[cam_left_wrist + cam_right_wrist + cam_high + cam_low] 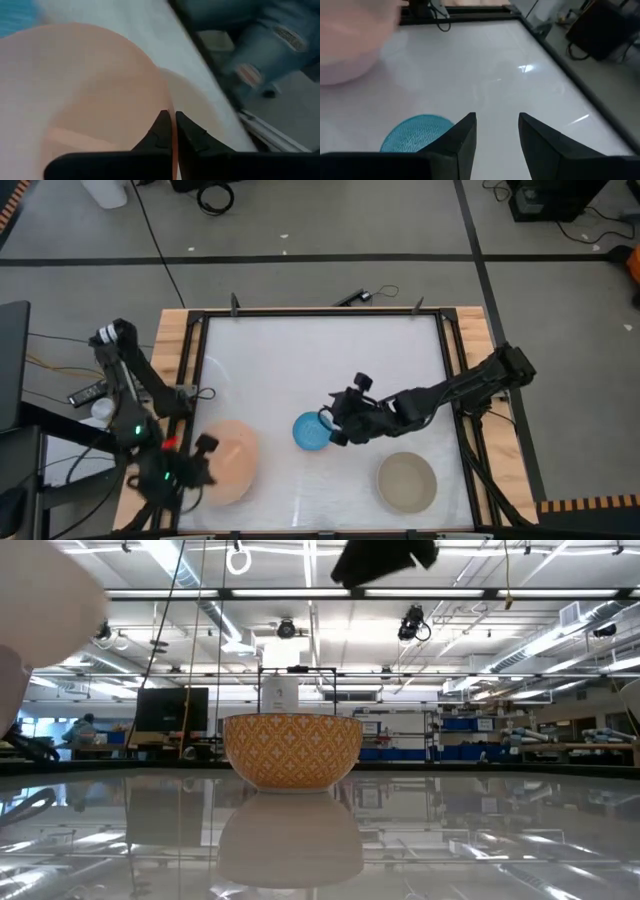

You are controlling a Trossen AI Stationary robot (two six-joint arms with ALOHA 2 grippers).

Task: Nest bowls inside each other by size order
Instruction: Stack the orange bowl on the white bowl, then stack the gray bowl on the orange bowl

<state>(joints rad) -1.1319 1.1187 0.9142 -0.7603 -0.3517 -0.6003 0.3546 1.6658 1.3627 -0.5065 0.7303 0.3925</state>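
No nesting done as far as the views show: three bowls are visible, two on the desk (300,350) and one held above it, all apart from each other. The salmon-pink bowl (228,460) is at the near-left, the small blue bowl (311,431) sits mid-desk, and the grey-beige bowl (407,481) is at the near-right, empty inside. The cream-white bowl is not clearly identifiable; the low view shows a patterned yellowish bowl (291,751) standing upright on the desk, probably the small blue one seen from the side. All the stacking is left to do. The left pincer (174,125) is at the near-left corner, closed narrow on the rim of the salmon-pink bowl, one finger inside the wall and one outside; the bowl is lifted. The right arm reaches in low from the right edge, stretched across toward mid-desk, and the right pincer (496,131) hangs just beside the blue bowl, fingers part open and holding nothing, with the bowl slightly off to one side of the gap.
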